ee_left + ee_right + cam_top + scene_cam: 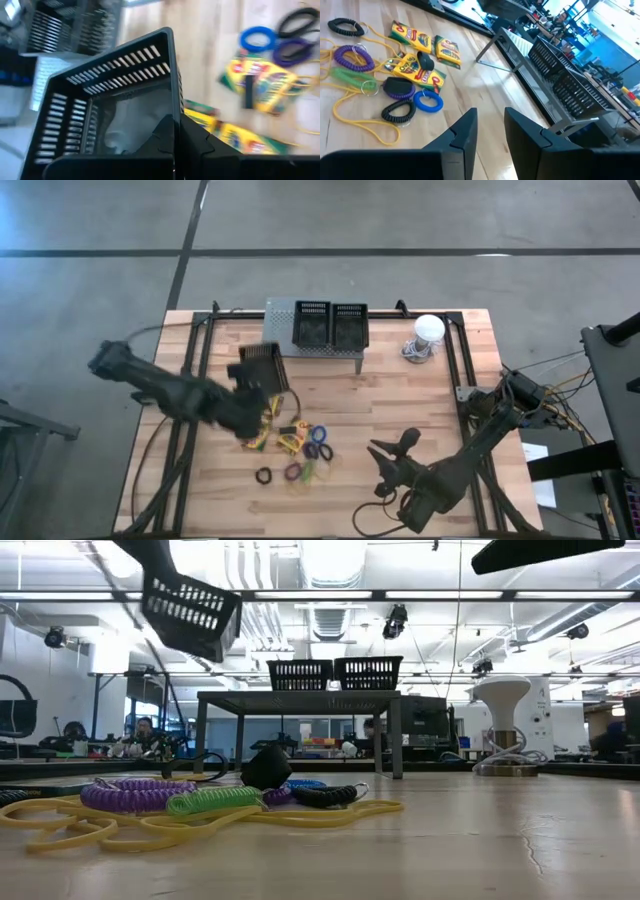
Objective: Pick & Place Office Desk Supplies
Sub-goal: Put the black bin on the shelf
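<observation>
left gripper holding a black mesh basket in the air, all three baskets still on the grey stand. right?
Not quite. Only two baskets sit on the grey stand; the third basket is the one the left gripper holds in the air, shut on its rim. The high view shows this.

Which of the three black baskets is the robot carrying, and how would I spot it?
Start at the grey metal stand at the table's far edge, where two black baskets sit side by side. The third basket hangs in front of it, clamped in the left gripper. It alone is tilted and off the table.
</observation>
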You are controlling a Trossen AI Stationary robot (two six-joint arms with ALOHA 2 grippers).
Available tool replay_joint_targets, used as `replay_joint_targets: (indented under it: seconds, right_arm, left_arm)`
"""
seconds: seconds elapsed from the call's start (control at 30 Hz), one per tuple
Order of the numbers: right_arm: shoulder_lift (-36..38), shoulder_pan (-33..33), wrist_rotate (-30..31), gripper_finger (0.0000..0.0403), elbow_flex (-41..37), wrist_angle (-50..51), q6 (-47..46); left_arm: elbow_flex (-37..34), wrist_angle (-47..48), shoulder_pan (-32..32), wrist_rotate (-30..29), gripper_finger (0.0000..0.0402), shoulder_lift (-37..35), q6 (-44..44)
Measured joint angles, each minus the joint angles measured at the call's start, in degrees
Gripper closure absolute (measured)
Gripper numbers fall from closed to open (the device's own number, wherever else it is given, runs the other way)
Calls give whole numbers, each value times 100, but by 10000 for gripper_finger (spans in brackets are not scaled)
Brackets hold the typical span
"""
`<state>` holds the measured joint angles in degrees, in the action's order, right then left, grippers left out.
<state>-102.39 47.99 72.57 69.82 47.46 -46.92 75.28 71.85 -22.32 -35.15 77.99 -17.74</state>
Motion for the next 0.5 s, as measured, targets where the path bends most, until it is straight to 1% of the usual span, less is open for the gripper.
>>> replay_joint_targets:
  seconds: [0.17,0.23,0.3,0.37,0.43,0.5]
  right_arm:
    - [0,0,86,318,0,-9,24]
    - [0,0,103,319,0,-13,33]
    - [0,-6,107,319,0,-11,39]
    - [0,-15,114,318,0,-11,57]
    - [0,-30,115,317,0,-12,57]
    - [0,-51,116,317,0,-11,57]
  left_arm:
    - [-1074,-1214,1379,6,388,-1199,2227]
    - [-1456,-1868,1952,185,388,-1540,2967]
    - [-1769,-2446,2545,607,387,-1771,3511]
    - [-2018,-2864,3090,1206,387,-1894,3823]
    - [-2191,-3121,3559,1807,386,-1922,4027]
    - [-2304,-3222,3908,2185,386,-1882,4223]
